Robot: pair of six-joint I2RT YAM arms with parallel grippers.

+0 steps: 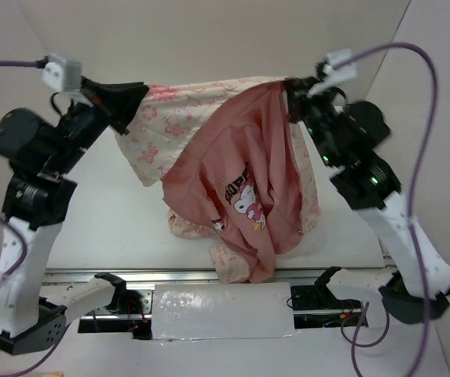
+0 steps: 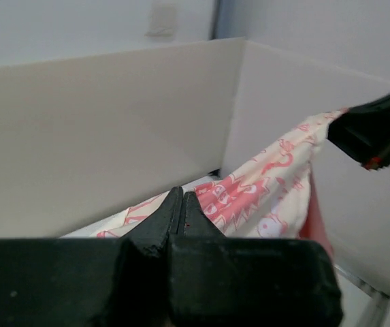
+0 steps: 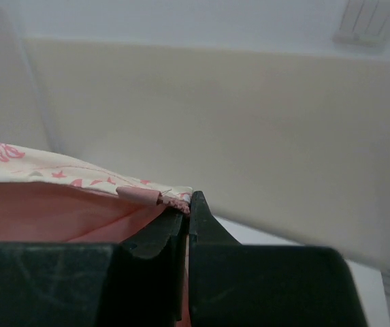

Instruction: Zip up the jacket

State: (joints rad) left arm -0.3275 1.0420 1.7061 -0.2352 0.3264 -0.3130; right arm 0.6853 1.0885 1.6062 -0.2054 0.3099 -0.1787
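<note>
Jacket: the jacket (image 1: 232, 157) hangs in the air, stretched by its top edge between the two arms, with its lower folds sagging to the desk (image 1: 107, 228) near the front edge
Left jaws: closed, pinching the patterned cream fabric at the left end of the span
Right jaws: closed on the edge where the cream lining meets the salmon outside
Front: hangs open, with mostly the salmon outside turned toward the top camera and the front edges apart
Zipper: cannot be made out, and no joined teeth show anywhere
Done: the jacket is held up and spread, nothing more
Left: by my judgement the whole zipping, meaning find both zipper ends, seat one in the slider and draw it up
</note>
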